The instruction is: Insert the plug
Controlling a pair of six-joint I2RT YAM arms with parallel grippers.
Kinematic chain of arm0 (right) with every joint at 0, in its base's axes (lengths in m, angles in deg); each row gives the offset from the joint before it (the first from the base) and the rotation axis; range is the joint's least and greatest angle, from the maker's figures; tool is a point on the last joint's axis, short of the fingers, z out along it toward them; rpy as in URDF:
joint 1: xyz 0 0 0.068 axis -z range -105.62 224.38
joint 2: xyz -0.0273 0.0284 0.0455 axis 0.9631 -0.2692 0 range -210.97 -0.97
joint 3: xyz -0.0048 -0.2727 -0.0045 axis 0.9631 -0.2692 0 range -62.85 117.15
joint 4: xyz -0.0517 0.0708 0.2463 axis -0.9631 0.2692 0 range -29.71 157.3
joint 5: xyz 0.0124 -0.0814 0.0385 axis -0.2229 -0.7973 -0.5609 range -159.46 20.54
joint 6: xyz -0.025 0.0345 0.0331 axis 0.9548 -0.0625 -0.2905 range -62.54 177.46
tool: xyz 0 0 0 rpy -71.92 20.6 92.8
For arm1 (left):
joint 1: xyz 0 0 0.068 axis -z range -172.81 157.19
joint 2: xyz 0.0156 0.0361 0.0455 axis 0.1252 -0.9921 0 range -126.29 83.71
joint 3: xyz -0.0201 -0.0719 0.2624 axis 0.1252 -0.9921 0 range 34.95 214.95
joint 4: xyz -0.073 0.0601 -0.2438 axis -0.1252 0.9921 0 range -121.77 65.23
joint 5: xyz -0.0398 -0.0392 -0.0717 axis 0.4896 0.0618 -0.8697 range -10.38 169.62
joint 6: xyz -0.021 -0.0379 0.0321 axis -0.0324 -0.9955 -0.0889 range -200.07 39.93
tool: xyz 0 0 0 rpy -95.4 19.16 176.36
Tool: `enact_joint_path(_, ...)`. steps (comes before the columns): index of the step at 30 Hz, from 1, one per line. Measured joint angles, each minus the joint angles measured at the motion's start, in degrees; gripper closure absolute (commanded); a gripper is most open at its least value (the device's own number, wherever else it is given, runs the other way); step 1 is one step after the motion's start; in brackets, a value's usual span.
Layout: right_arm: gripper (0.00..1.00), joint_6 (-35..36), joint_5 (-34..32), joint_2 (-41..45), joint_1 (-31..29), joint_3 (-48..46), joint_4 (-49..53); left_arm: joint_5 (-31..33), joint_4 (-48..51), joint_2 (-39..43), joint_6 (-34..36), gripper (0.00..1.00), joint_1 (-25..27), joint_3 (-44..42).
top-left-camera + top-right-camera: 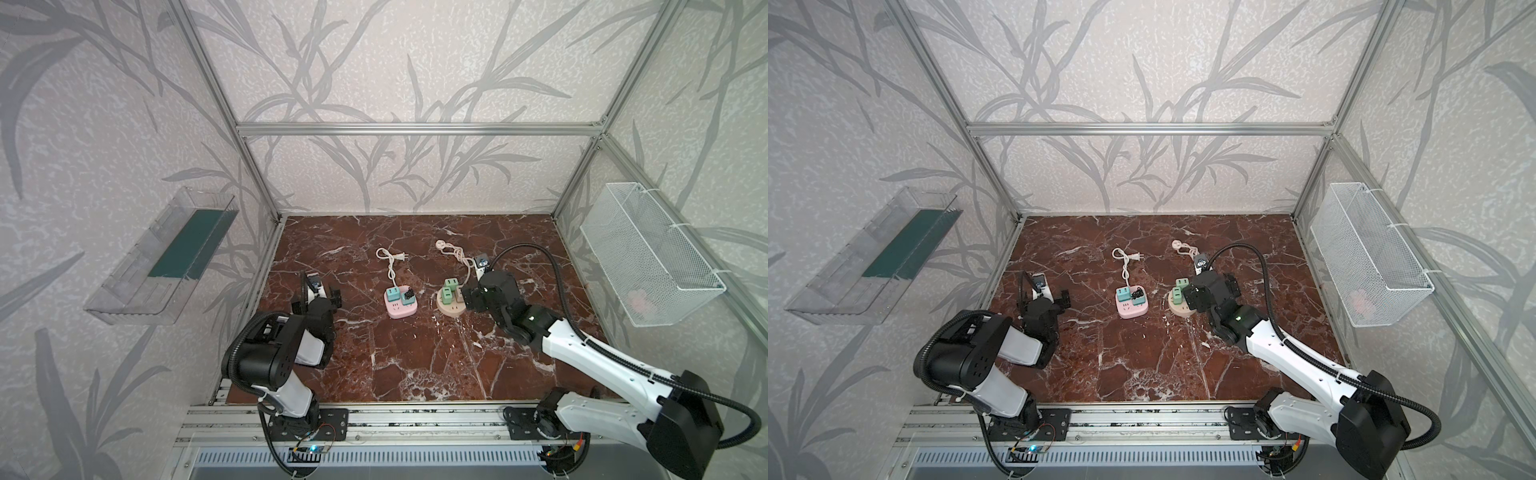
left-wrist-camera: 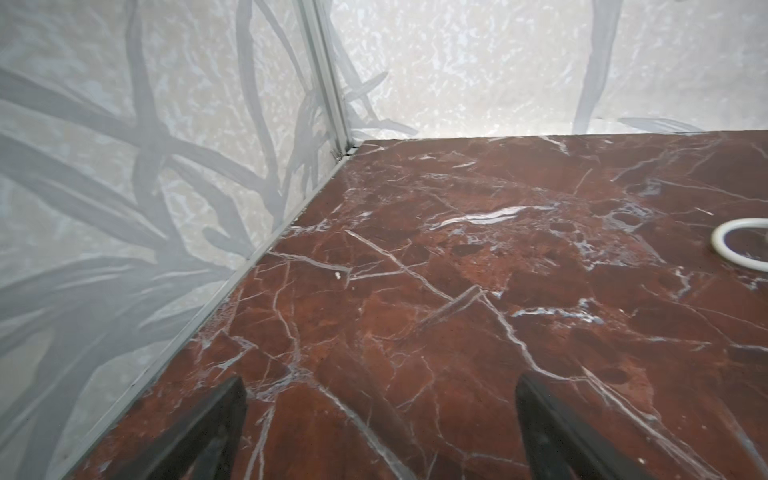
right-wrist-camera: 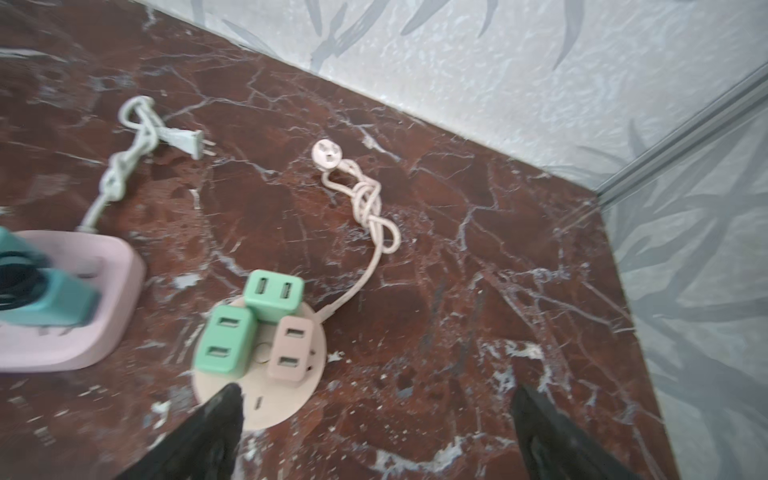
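A round beige power strip (image 1: 451, 309) (image 3: 266, 407) carries two green adapters (image 3: 226, 345) and a beige adapter (image 3: 291, 347). Its beige cord ends in a round plug (image 3: 326, 153) lying loose on the marble. To its left, a pink square power strip (image 1: 401, 311) (image 3: 83, 332) holds two teal adapters (image 1: 392, 294), one with a black piece on it. Its white cord ends in a two-prong plug (image 1: 401, 257) (image 3: 187, 141), also loose. My right gripper (image 1: 467, 300) (image 3: 376, 390) is open well above the table, near the round strip. My left gripper (image 1: 318, 301) (image 2: 380, 382) is open above bare marble at the left wall.
A white wire basket (image 1: 648, 253) hangs on the right wall and a clear plastic shelf (image 1: 162, 257) on the left wall. Aluminium frame posts stand at the table's back corners. A loop of white cord (image 2: 739, 245) shows in the left wrist view.
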State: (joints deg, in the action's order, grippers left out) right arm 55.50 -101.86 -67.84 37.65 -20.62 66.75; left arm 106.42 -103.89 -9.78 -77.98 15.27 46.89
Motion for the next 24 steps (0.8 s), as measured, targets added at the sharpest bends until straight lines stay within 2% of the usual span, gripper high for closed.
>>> enact_joint_path(5, 0.01, 3.3, -3.7, -9.4, 11.1, -4.6, -13.1, -1.4, -3.5, -0.7, 0.5, 0.01, -0.2, 0.0)
enact_joint_path(12, 0.01, 6.9, -1.5, -22.6, 21.5, -14.1, -38.2, -1.7, -4.7, -0.7, 0.8, 0.01, -0.3, 0.0)
enact_joint_path(15, 0.01, 6.4, 0.7, -22.9, 23.7, -15.8, -41.5, -1.7, -4.7, -0.7, 0.9, 0.01, -0.3, 0.0)
enact_joint_path(19, 0.01, 6.5, 3.8, -22.7, 24.2, -16.9, -49.4, -1.7, -4.7, -0.7, 0.9, 0.01, -0.3, 0.0)
enact_joint_path(24, 0.01, 6.5, 7.6, -22.7, 24.9, -18.2, -54.5, -1.7, -4.7, -0.7, 0.9, 0.01, -0.3, 0.0)
